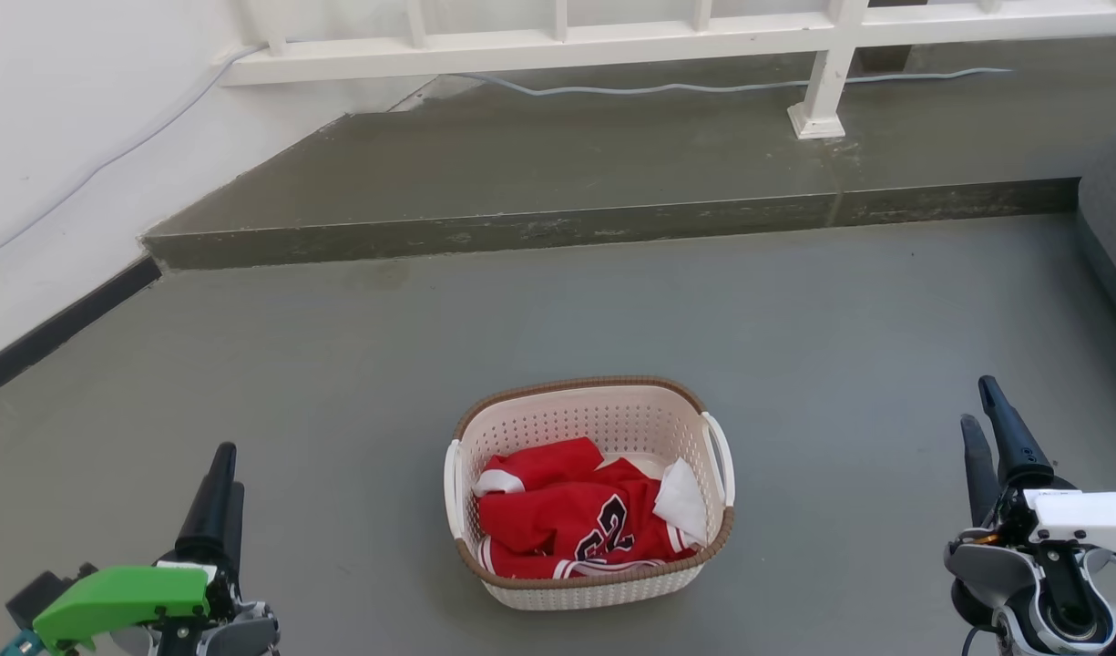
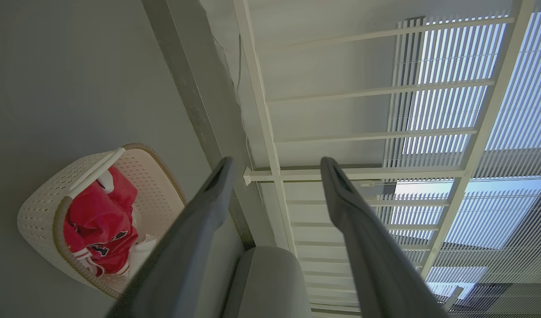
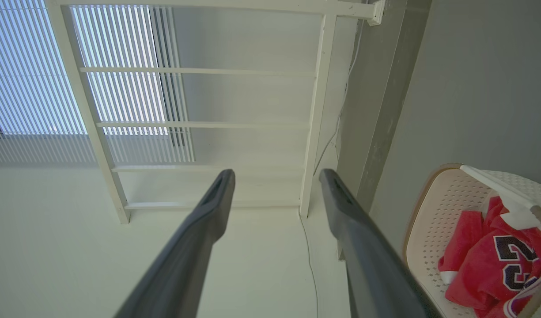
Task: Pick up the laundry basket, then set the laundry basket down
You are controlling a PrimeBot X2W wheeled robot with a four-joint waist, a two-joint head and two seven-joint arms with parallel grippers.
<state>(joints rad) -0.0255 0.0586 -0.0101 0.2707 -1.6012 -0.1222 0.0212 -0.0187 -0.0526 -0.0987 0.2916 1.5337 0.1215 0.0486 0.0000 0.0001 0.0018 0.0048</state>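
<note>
The laundry basket (image 1: 596,589) stands on the grey floor, low in the middle of the head view. It is cream-white and perforated, with a brown rim and a white handle on each side. A red jersey (image 1: 567,515) and a white cloth (image 1: 683,499) lie in it. My left gripper (image 1: 228,466) is at the lower left, well clear of the basket, and my right gripper (image 1: 977,403) at the lower right, also clear. Both are open and empty: the left wrist view has the left gripper (image 2: 275,161) with the basket (image 2: 40,212) off to its left. The right wrist view shows the right gripper (image 3: 275,172) and the basket (image 3: 433,221) at its right edge.
A raised concrete step (image 1: 612,223) runs across behind the basket, with a white railing post (image 1: 822,109) and a loose cable (image 1: 658,88) on it. A white wall (image 1: 56,137) closes the left side. A grey padded object (image 1: 1113,210) stands at the right edge.
</note>
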